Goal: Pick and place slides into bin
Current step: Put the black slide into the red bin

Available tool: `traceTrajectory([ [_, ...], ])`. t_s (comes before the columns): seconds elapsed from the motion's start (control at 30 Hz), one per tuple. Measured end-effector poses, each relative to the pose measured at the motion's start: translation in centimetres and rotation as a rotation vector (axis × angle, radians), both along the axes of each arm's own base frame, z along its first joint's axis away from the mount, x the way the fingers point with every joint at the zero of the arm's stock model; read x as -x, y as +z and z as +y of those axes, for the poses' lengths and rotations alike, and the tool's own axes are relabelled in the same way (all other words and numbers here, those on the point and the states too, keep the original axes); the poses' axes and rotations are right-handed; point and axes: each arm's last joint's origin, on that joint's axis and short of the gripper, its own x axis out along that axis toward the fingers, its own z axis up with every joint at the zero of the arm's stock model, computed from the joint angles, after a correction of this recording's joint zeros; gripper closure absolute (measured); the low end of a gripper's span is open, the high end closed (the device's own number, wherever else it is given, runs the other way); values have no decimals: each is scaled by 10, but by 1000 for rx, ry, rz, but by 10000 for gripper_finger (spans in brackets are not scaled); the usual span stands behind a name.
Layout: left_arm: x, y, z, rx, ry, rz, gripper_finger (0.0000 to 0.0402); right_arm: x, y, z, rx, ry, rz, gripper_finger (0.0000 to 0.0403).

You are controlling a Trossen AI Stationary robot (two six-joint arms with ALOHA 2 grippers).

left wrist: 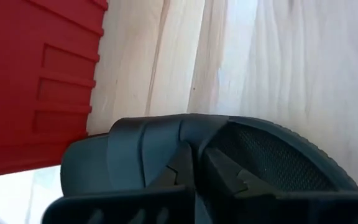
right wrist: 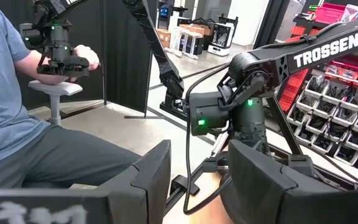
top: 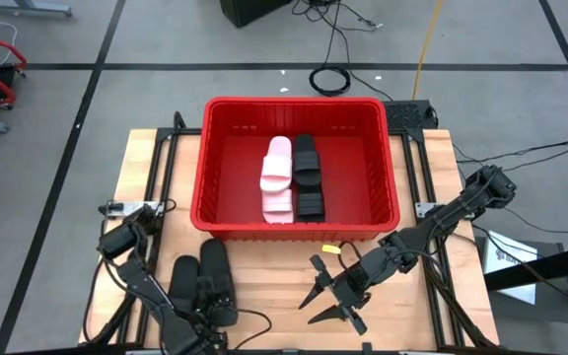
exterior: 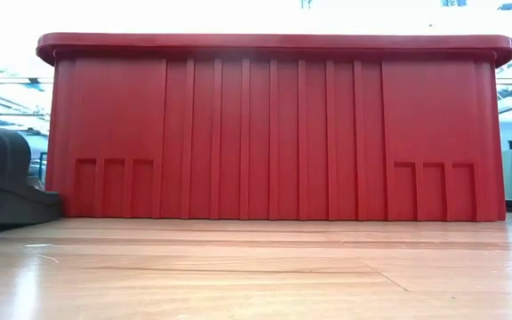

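The red bin (top: 227,118) is sitting at the far middle of the wooden table (top: 274,281), and four slides are already lying inside it — two pale pink ones (top: 277,177) beside two black ones (top: 308,177), the pairs touching along the bin's centre. In the low view the bin's ribbed front wall (exterior: 274,133) is filling most of the picture.

Two more black slides (top: 203,286) are resting side by side on the table near its front left edge, just in front of the bin's left corner. The left gripper (left wrist: 194,171) is sitting down on these slides with its fingers pinched together on the ribbed strap of one black slide (left wrist: 142,149), so it is grasping that slide. The textured footbed (left wrist: 272,155) is showing beside the fingers, and the bin's wall is lying close by.

The right gripper (top: 331,296) is hanging over the bare front right of the table, its fingers spread apart and holding nothing. Its wrist view is looking out into the room, where a seated person (right wrist: 17,118) is showing.
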Motion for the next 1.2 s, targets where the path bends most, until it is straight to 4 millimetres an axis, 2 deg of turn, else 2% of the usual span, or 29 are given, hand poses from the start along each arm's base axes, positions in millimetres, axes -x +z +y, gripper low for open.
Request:
traceTrajectory([
  [0.2, -2, 12, -9, 32, -34, -33, 398, 0, 1, 0, -4, 0, -7, 250],
  [0.63, -3, 61, -35, 58, -183, -198, 397, 1, 4, 0, -15, 0, -23, 250],
  [0.87, -2, 95, -47, 28, -293, -307, 399, 13, 23, -8, -88, -3, -38, 250],
  [1.2, 0, 140, -44, -73, -414, -346, 398, 32, 50, -24, -67, -64, -129, 250],
])
